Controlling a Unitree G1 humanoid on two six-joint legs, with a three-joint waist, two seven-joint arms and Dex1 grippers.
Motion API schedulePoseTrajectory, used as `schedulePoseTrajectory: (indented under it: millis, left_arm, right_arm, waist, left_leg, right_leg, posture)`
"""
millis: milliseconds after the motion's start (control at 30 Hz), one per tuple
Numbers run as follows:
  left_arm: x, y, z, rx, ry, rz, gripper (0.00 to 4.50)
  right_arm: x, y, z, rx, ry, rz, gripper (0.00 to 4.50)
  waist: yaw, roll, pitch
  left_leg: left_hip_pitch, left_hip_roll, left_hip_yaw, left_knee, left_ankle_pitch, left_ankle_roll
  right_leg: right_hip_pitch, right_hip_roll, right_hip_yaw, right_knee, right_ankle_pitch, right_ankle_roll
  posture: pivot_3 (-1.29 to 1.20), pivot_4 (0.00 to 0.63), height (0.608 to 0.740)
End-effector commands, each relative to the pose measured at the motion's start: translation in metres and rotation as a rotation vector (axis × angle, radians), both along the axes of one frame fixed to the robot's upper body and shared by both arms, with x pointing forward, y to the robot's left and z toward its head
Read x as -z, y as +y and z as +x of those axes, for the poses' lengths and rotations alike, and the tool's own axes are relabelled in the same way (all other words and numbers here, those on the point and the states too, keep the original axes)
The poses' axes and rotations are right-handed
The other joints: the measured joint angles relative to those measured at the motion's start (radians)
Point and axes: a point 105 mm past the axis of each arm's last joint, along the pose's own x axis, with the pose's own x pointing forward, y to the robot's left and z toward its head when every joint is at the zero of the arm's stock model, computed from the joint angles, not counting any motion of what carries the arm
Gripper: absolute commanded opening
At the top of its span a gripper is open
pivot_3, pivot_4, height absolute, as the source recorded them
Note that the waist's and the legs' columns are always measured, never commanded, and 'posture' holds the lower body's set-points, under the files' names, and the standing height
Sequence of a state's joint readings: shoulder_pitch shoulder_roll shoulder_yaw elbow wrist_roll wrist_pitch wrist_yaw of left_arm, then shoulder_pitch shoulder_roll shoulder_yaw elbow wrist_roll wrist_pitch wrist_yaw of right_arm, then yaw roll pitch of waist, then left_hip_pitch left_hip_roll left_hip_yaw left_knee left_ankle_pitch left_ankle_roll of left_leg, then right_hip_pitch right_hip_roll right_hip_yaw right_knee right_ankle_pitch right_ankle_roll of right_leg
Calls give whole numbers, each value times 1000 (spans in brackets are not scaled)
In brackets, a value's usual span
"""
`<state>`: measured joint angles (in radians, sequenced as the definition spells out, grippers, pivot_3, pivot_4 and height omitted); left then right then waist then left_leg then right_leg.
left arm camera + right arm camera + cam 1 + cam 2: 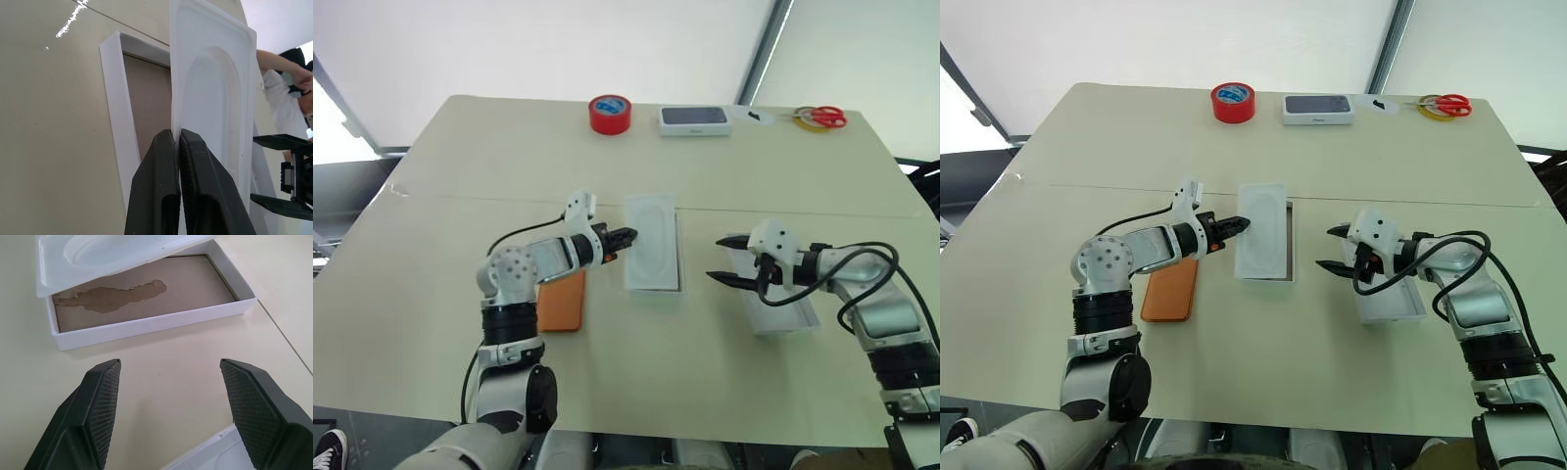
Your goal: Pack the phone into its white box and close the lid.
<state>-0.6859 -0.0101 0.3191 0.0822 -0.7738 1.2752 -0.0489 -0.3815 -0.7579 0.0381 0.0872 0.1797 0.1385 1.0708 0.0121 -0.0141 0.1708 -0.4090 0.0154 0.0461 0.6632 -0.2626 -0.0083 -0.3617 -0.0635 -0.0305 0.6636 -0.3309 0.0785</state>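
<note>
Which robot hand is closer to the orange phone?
Left. The left gripper is shut on the white insert, its arm right above the phone. The right gripper hangs open beyond the white box, over the lid.

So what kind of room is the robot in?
Probably a workshop or test lab, not a home. A big plain beige table holds a red roll of tape, red-handled scissors and an opened white cardboard phone box, and pale tent-like sheeting hangs behind.
</note>
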Motion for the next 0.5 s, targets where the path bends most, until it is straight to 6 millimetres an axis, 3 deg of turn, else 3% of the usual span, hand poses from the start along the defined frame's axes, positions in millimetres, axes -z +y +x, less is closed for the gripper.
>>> schedulePoseTrajectory:
  millis: [33,100,233,400,500]
  left_arm:
    - [-13,-6,7,-10,-50,-3,339]
    - [-15,-8,8,-2,-44,-26,1009]
    - [-16,-12,5,30,-58,6,2845]
    - [-26,-14,-5,100,-98,7,2845]
    - [-33,-4,-10,106,-195,78,2845]
  right_arm:
    - [-14,4,4,-9,-66,19,3393]
    - [-14,5,5,-8,-70,21,3401]
    - [-15,10,4,-19,-73,37,3401]
    - [-24,28,6,-46,-91,103,3401]
    - [-27,49,10,-73,-102,157,3401]
  waist:
    - [1,0,0]
    - [1,0,0]
    - [0,0,0]
    - [-1,0,0]
    - [-8,0,0]
  left_leg:
    - [0,0,0,0,0,0]
    - [0,0,0,0,0,0]
    - [0,0,0,0,0,0]
    - [0,0,0,0,0,0]
    - [0,0,0,0,1,-1]
  right_leg:
    - [0,0,0,0,0,0]
    - [0,0,0,0,0,0]
    - [0,0,0,0,0,0]
    - [0,0,0,0,0,0]
    - [0,0,0,0,0,0]
  posture:
    - [0,150,740]
    - [0,150,740]
    - [0,150,740]
    - [0,150,740]
    - [0,150,740]
